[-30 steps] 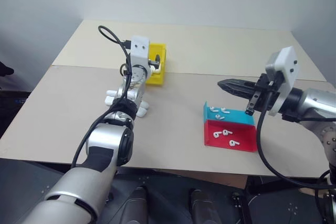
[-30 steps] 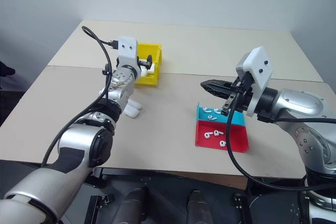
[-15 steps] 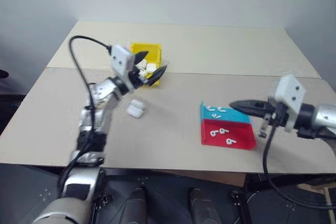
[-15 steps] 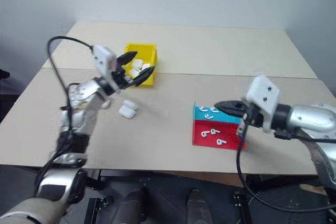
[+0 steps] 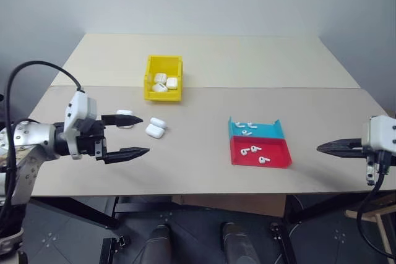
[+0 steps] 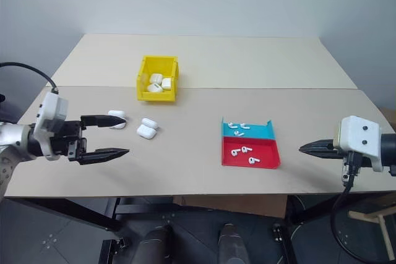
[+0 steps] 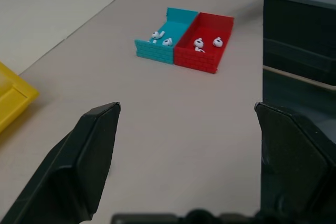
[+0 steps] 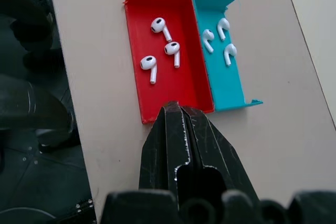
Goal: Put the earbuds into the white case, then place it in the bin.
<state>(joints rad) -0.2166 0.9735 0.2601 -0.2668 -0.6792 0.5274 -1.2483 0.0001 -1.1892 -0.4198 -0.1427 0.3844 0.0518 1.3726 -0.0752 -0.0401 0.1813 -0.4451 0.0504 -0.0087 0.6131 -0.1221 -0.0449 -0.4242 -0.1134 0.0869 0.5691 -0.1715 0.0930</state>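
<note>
Six tiny white earbuds (image 8: 160,27) lie loose, three in a red tray, three in the blue one beside it. Closed white cases (image 5: 155,130) rest on the worktop near the yellow bin (image 5: 150,72), which holds more.

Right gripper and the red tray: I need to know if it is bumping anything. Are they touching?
Apart. In the right eye view, bare table separates the shut right gripper from the red tray; its tips point toward the tray from the table's edge.

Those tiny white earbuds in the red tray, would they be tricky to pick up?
Probably. The earbuds look glossy and rounded, so they may slip between fingertips. They seem very light and small next to the red tray, so a nudge would likely scoot or spin them. Each lies on its side, so rolling far seems unlikely.
</note>
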